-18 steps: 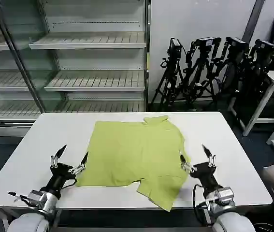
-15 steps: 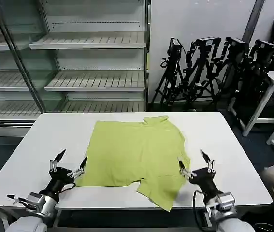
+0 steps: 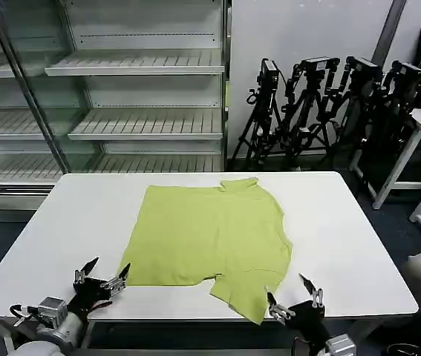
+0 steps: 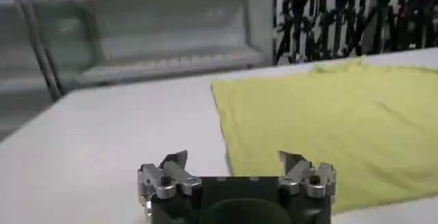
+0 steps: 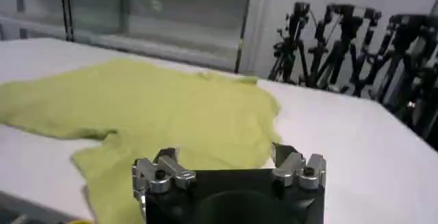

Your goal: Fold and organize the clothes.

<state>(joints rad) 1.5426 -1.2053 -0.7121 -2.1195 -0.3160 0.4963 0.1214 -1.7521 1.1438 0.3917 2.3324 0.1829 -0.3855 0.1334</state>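
my left gripper (image 3: 102,277) and right gripper (image 3: 293,300), jaws spread and empty, sit at the table (image 3: 359,222) near edge. the t-shirt (image 3: 210,237) lies flat just ahead, between them. i judge it light, limp; pinch hem corners or sleeve edges.

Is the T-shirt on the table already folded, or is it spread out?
Mostly spread out: the T-shirt lies flat on the table, with only its far right corner rumpled. Both grippers are open, off it.

white table (image 3: 344,222) in front, bare metal shelving (image 3: 136,63) behind left, black tripods (image 3: 321,111) by pale wall (image 3: 299,30) right
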